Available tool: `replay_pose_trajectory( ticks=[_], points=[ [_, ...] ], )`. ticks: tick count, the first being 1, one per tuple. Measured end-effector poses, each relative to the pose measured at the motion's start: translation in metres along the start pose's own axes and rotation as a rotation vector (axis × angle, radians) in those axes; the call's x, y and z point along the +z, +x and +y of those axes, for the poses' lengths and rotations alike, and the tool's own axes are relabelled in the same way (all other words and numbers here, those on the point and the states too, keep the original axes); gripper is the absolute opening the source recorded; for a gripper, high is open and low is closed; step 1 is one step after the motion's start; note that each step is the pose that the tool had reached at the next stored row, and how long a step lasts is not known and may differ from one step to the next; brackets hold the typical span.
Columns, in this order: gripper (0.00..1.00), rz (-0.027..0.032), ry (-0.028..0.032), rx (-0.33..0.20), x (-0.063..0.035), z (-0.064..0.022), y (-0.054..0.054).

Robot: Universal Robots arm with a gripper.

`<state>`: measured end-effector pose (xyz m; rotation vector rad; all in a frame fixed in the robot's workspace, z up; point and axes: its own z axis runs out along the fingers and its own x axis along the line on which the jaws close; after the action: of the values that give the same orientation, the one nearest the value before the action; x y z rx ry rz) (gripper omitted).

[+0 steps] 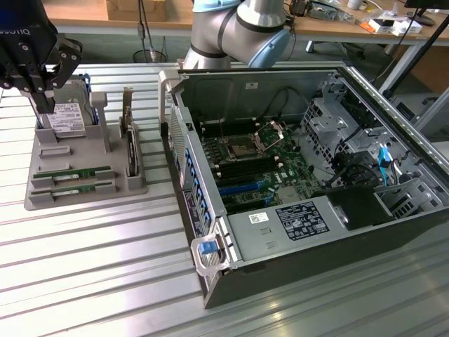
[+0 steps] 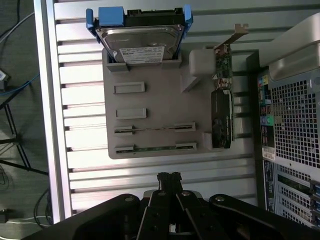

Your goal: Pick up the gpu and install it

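The gpu (image 1: 78, 173) (image 2: 155, 128) is a dark card with a metal bracket standing on edge in a slot of the grey holder (image 1: 84, 202) (image 2: 160, 100). Two thin green sticks sit in slots beside it. My gripper (image 1: 43, 104) (image 2: 169, 177) is black, shut and holds nothing. It hangs above the holder's end at the exterior view's left. In the wrist view its tips sit over the table slats just off the holder's edge nearest the sticks.
A silver hard drive (image 1: 66, 116) (image 2: 142, 42) in a blue bracket stands in the same holder. An open computer case (image 1: 295, 175) (image 2: 295, 100) lies at the exterior view's right, motherboard (image 1: 245, 165) exposed.
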<state>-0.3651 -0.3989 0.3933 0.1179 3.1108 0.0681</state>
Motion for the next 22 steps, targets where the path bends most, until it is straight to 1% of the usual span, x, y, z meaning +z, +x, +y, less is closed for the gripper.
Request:
replay_pose_trajectory(
  ticks=[12, 22],
  points=[
    [0.1, 0.0, 0.0, 0.0, -0.0005, -0.0011, 0.014],
    [0.1, 0.0, 0.0, 0.0, -0.0009, -0.0022, 0.03]
  ],
)
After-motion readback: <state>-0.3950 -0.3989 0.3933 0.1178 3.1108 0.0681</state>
